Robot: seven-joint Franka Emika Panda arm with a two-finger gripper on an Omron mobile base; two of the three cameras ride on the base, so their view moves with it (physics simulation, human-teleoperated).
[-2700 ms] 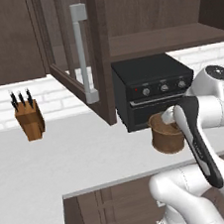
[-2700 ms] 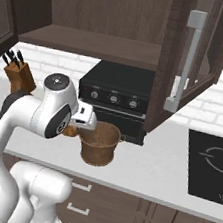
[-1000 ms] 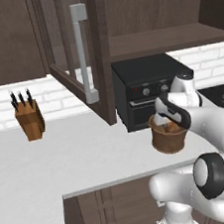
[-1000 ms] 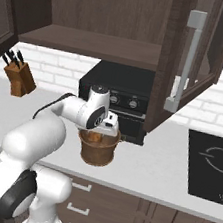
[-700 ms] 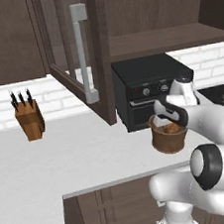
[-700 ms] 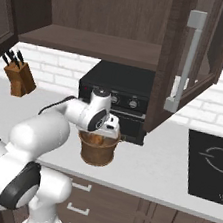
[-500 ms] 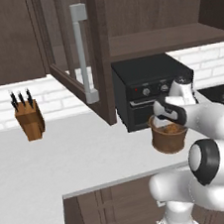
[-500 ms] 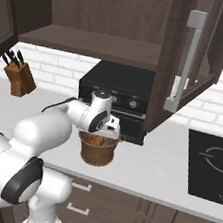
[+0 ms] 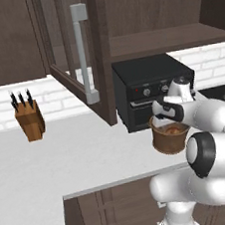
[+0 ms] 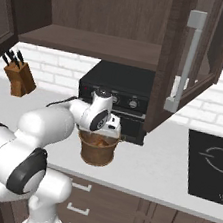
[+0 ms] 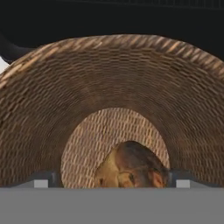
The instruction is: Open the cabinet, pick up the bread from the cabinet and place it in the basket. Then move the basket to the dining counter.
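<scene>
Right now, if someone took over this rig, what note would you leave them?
Gripper: low over the mouth of the basket; the bread sits between the fingertips, and I cannot tell whether they still grip it.
Basket: stands on the grey counter in front of the black oven.
Bread: down inside the basket, near its woven floor.
Cabinet: door swung open, shelf bare.
Done: cabinet opened, bread brought into the basket.
Left: confirm release, withdraw, grip the basket, carry it to the dining counter.
</scene>
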